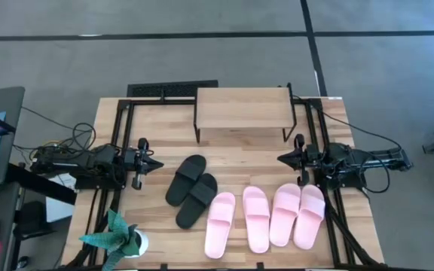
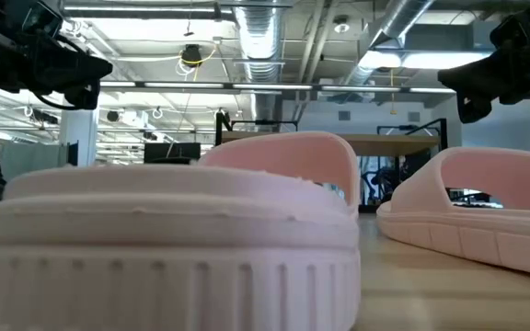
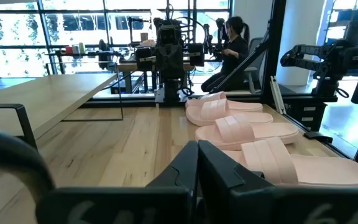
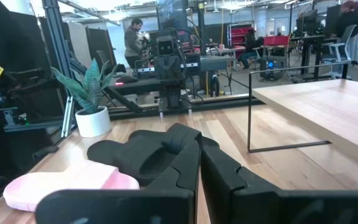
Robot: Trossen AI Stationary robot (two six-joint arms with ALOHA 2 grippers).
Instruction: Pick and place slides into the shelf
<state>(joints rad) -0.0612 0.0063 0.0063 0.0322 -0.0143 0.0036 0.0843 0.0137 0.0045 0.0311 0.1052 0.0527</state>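
The shelf stands on thin black legs at the far middle of the table. Two black slides lie soles down, left of centre. Four pale pink slides lie side by side along the near edge. My left gripper hovers at the table's left side, shut, pointing right. My right gripper hovers at the right side, shut, pointing left. The left wrist view shows the pink slides and the shelf past my left gripper. The right wrist view shows the black slides past my right gripper.
A potted plant stands at the table's near left corner. Black frame rails run along both sides of the table. Bare wood lies between the shelf and the slides. People sit and stand in the room beyond the table.
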